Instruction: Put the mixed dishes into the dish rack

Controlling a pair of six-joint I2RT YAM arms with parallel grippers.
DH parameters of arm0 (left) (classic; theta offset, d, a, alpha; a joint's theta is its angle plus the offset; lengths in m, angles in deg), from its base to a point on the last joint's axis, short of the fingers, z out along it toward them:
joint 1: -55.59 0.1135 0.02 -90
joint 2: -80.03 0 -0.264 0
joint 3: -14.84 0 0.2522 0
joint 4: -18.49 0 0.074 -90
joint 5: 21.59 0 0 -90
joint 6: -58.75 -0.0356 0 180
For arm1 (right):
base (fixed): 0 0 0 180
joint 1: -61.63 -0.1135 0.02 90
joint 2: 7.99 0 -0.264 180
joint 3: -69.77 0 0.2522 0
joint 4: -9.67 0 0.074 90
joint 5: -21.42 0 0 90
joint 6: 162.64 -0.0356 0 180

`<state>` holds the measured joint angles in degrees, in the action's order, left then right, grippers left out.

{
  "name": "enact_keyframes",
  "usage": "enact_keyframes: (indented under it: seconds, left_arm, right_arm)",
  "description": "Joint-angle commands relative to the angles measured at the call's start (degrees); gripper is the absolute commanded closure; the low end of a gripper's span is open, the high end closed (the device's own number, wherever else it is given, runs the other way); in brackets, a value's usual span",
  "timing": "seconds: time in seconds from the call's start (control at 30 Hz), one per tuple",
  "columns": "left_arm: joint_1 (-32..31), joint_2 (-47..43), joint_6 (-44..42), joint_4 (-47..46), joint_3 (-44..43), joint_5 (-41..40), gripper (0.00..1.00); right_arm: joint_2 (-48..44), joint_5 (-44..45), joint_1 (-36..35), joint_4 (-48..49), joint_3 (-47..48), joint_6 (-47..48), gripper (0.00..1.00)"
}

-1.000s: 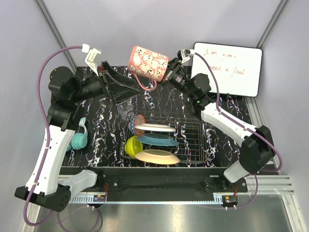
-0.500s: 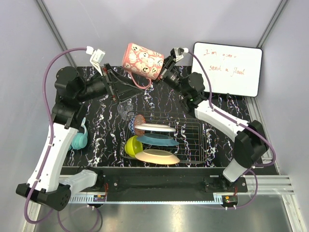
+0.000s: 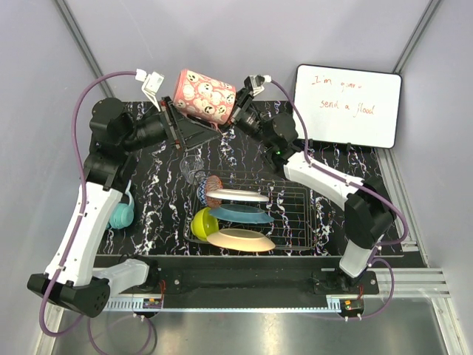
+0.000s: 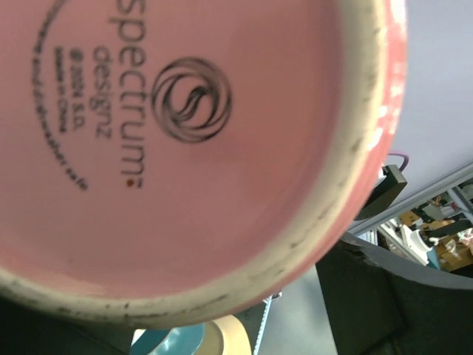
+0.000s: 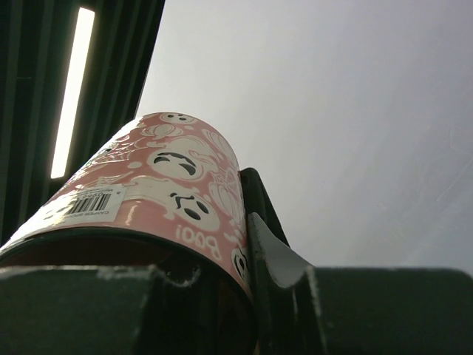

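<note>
Aloft, pink mug (image 3: 205,96) with white ghost faces

The black, white-veined tabletop (image 3: 159,194) carries the silver wire dish rack (image 3: 295,216) near its middle. A clear glass (image 3: 194,171) stands just beyond the rack's far left corner. A teal mug (image 3: 120,212) lies at the left edge. A white board (image 3: 347,103) stands at the far right corner.
</note>
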<state>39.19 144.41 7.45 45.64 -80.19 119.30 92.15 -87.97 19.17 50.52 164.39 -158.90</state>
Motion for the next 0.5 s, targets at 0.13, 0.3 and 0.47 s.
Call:
enact_keyframes:
  seconds: [0.13,0.3,0.47]
  left_arm:
    - [-0.3,-0.4,2.8,-5.6,-0.6,0.6,0.39]
    - [-0.3,-0.7,3.0,-5.8,0.1,0.7,0.57]
    - [-0.1,-0.9,2.8,-5.8,-0.1,1.0,0.61]
  right_arm:
    - [0.6,1.2,-2.5,6.2,6.6,-0.2,1.00]
    - [0.8,-0.2,-4.2,2.9,9.2,3.1,1.00]
    - [1.3,-1.4,-5.0,0.7,10.6,4.6,1.00]
